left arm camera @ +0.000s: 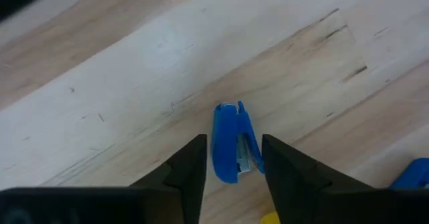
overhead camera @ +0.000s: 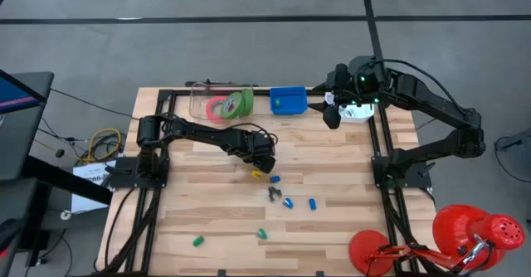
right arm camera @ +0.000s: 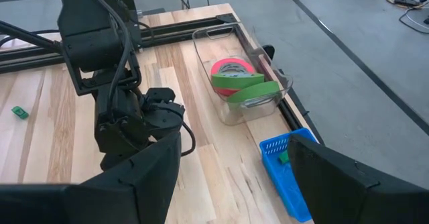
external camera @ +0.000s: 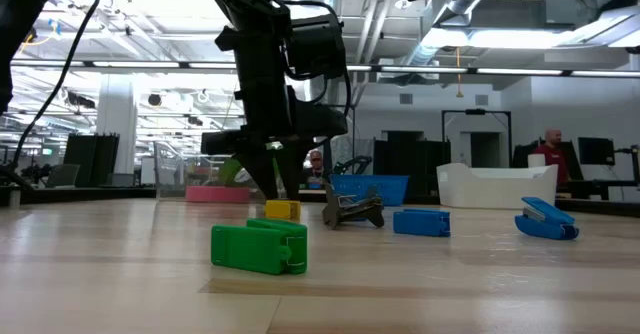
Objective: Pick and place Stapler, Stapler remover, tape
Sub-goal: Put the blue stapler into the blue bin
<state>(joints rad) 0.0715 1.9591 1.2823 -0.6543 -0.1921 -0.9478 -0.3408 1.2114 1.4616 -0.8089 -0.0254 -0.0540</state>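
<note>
A small blue stapler (left arm camera: 230, 143) lies flat on the wooden table between the two fingers of my left gripper (left arm camera: 234, 139), which points steeply down over the table's middle (overhead camera: 264, 161). The fingers stand close on either side of it. A yellow stapler (external camera: 282, 210) lies just nearer, and the dark stapler remover (external camera: 352, 209) to its right. Pink-red and green tape rolls (right arm camera: 234, 76) lie in a clear box (overhead camera: 199, 103) at the far edge. My right gripper (right arm camera: 234, 184) hangs open, high near the far right. My left gripper comes at the blue stapler from above with one finger along each long side. One finger (left arm camera: 281, 167) stands right at the stapler's side (left arm camera: 252, 158), while a thin strip of wood shows at the other. I cannot tell whether it touches.
More blue staplers (external camera: 420, 221) (external camera: 545, 219) lie right of the remover, and green ones (external camera: 258, 247) (overhead camera: 197, 241) nearer the front edge. A blue bin (overhead camera: 288, 100) and a white bin (overhead camera: 358, 111) stand along the far edge. A red lamp (overhead camera: 473, 231) is off the near right corner.
</note>
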